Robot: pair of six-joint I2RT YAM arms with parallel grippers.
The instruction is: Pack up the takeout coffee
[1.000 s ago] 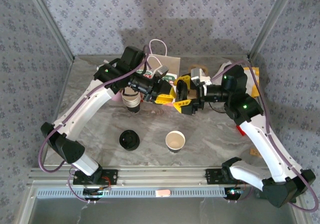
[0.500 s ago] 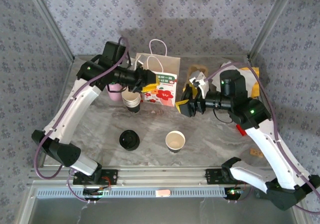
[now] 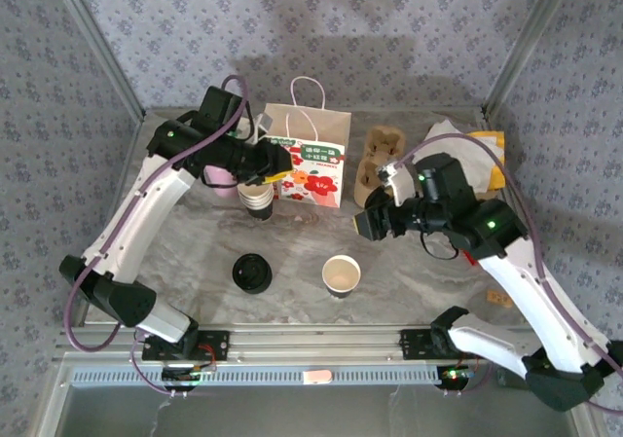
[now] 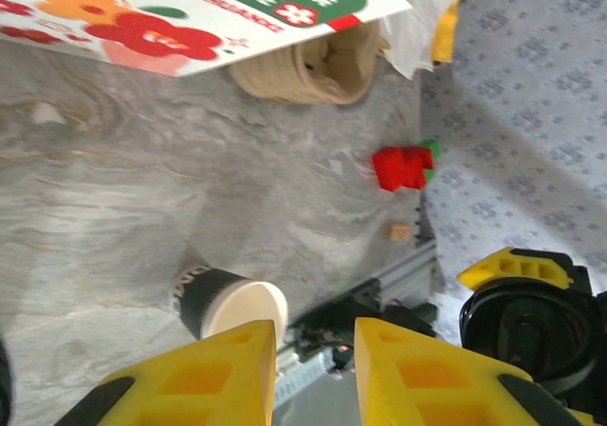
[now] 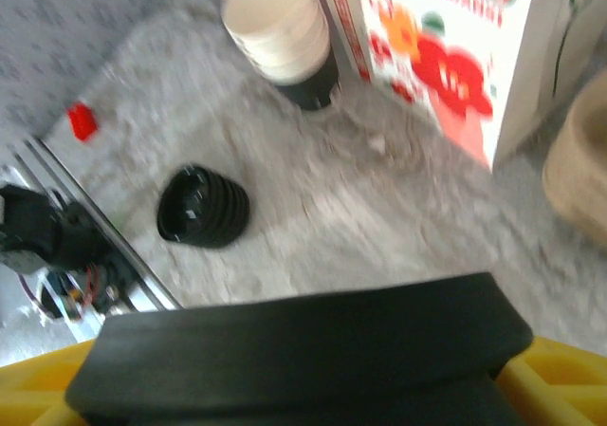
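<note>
Arms have drawn apart from the paper bag [image 3: 311,160] at upper centre: the right tool [image 3: 370,225], grasping a black lid [image 5: 303,336], nears the lidless cup [image 3: 341,274], likely for capping; the left tool [image 4: 315,326] sits released, empty.

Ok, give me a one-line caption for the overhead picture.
Overhead: left gripper and right gripper beside a flowered paper bag, with stacked cups, black lids and one open cup nearby.

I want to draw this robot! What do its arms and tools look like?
The left arm and right arm are smooth white tubes with chunky black joints. A thin purple cable loops along each one, and small green lights glow on them. The left tool and right tool have bright yellow fingers on black bodies.
</note>
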